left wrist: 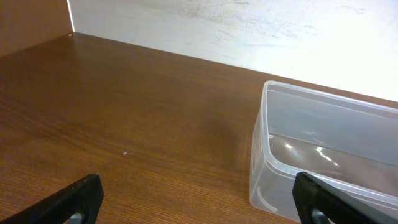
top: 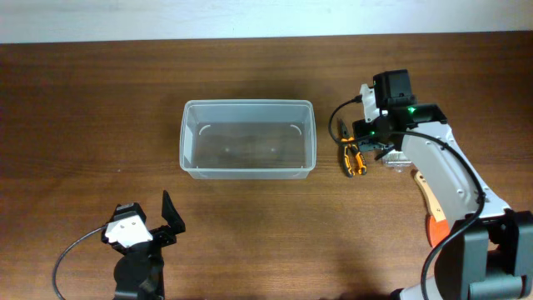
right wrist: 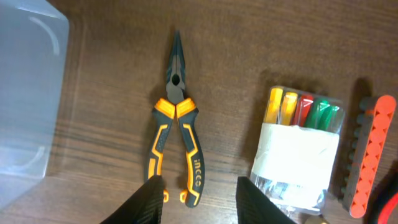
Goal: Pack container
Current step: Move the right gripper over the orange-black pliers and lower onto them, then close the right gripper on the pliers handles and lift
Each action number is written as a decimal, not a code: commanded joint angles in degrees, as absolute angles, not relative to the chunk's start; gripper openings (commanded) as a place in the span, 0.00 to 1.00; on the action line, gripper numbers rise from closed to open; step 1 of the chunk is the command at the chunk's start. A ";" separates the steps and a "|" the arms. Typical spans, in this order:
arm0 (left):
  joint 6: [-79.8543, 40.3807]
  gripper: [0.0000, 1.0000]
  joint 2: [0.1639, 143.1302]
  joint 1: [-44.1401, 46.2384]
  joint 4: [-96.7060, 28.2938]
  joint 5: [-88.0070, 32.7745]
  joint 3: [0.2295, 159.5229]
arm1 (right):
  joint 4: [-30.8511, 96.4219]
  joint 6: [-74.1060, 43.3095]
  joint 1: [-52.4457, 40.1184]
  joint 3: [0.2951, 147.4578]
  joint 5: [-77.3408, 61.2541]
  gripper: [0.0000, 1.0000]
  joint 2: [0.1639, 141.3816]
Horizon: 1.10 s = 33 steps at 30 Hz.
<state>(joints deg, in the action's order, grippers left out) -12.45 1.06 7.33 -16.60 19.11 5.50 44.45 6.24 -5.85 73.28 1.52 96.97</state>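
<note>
Right tool (right wrist: 200, 184) part open, empty, above pliers (right wrist: 177, 134); an off-centre close could skid them into container (right wrist: 25, 93).

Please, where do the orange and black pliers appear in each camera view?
Overhead: pliers right of centre, just right of the container.
Left wrist: not in view.
Right wrist: pliers at centre, tips pointing up, handles by the open right claw.
Shared landmark: the container, at the left edge in right wrist, right side in left wrist.

Clear container (top: 248, 104), orange-black pliers (right wrist: 175, 93), brown wood-grain table (top: 83, 125)
</note>
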 commanded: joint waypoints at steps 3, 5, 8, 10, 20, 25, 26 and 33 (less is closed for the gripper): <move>-11.94 0.99 0.69 7.51 -16.71 19.31 5.32 | 44.25 11.38 -6.13 72.40 3.97 0.40 101.47; -11.94 0.99 0.69 7.51 -16.71 19.31 5.32 | 44.31 11.11 -6.04 72.40 3.88 0.40 103.00; -11.94 0.99 0.69 7.51 -16.71 19.31 5.32 | 44.77 10.79 -6.02 72.42 3.92 0.42 105.19; -11.94 0.99 0.69 7.51 -16.71 19.31 5.32 | 44.82 10.02 -6.04 72.42 3.95 0.42 106.37; -11.94 0.99 0.69 7.51 -16.71 19.31 5.32 | 44.80 7.35 -5.98 72.36 3.68 0.41 109.27; -11.94 0.99 0.69 7.51 -16.71 19.31 5.32 | 44.56 6.55 -5.98 72.31 3.68 0.41 110.67; -11.94 0.99 0.69 7.51 -16.71 19.31 5.32 | 44.49 6.55 -5.98 72.31 3.68 0.41 110.87; -11.94 0.99 0.69 7.51 -16.71 19.31 5.32 | 44.27 6.57 -5.98 72.27 3.70 0.36 111.09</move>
<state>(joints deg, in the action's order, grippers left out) -12.45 1.06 7.33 -16.62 19.11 5.50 44.47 7.25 -5.82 72.84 3.03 110.63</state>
